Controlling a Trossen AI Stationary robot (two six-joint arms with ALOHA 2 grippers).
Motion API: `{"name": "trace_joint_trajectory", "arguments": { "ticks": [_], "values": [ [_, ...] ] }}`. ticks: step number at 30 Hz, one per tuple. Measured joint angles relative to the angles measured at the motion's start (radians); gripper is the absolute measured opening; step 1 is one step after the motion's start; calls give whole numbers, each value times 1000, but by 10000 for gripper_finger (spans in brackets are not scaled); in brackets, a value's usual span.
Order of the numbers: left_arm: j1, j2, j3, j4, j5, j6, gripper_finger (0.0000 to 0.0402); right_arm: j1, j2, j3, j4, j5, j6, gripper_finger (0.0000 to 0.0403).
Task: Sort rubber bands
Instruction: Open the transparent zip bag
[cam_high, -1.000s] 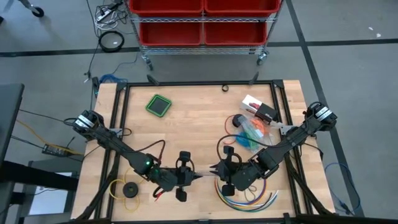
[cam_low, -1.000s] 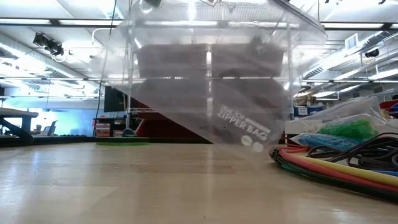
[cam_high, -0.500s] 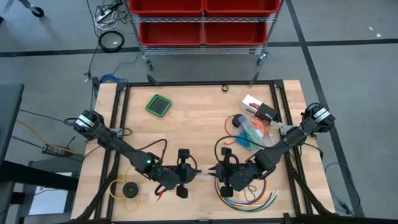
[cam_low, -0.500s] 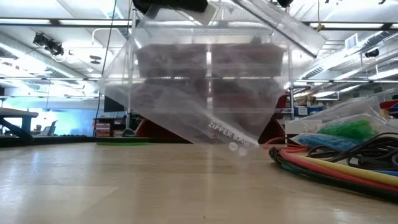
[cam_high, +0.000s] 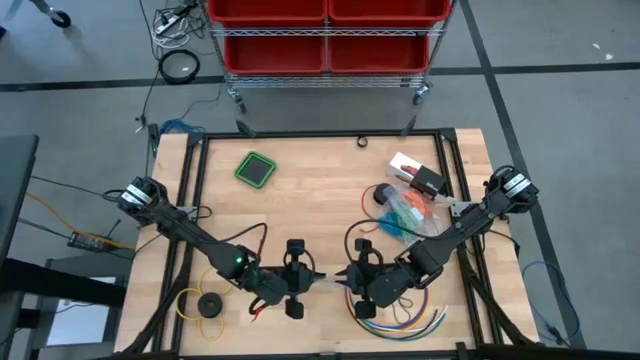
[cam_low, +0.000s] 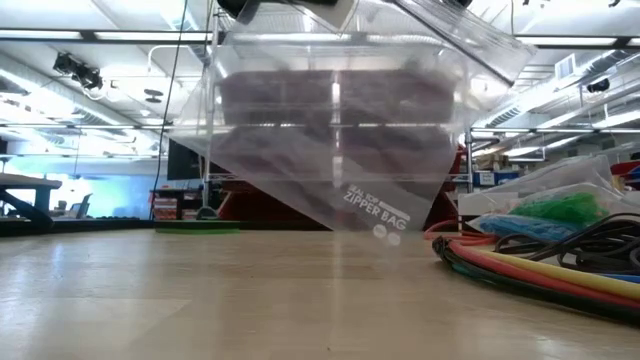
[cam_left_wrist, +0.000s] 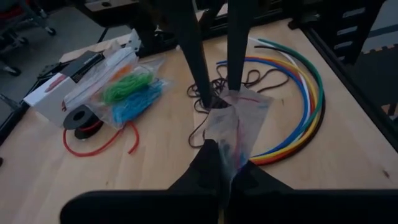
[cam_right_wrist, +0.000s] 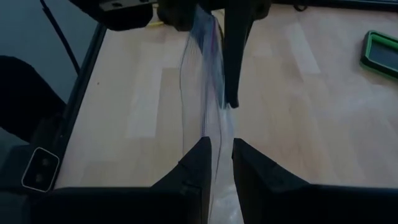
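A clear zipper bag (cam_low: 330, 130) hangs above the table's near middle between my two grippers. My left gripper (cam_high: 312, 283) comes from the left and is shut on it. My right gripper (cam_high: 345, 279) faces it from the right with the bag between its fingers. Rubber bands in green, blue and orange lie in clear bags (cam_left_wrist: 127, 93) at the right of the table (cam_high: 405, 210). Dark thin loops (cam_left_wrist: 249, 78) lie on the wood beside the coloured cables. What is inside the held bag I cannot tell. My left gripper (cam_left_wrist: 221, 149) pinches the bag's top edge (cam_left_wrist: 233, 140) between its two shut fingers, slanting down from the table's left. The bag hangs below, clear of the table. My right gripper (cam_right_wrist: 219, 146) has the bag's top edge (cam_right_wrist: 217, 130) between its two fingers, which slant down from the table's right. A narrow gap shows between them. The bag's top runs about level between both grippers, its lower corner (cam_low: 385, 235) off the wood.
Long curved coloured cables (cam_high: 400, 315) lie near the front edge on the right. A yellow ring with a black disc (cam_high: 205, 305) is at the front left. A green pad (cam_high: 255, 168), a white box (cam_high: 415, 175) and a small spool (cam_left_wrist: 78, 118) lie farther back.
The bag's lower part has swayed a little under the grippers: its printed corner has swung to one side and partway back. Both grippers have kept their places and their hold.
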Motion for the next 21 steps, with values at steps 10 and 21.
{"name": "trace_joint_trajectory", "arguments": {
  "ticks": [10,21],
  "values": [
    [-7,0,0,26,1,26,0,3,0,0,-56,-4,22,54],
    [-7,0,0,36,4,24,0,8,0,0,-69,-4,11,54]
  ]
}}
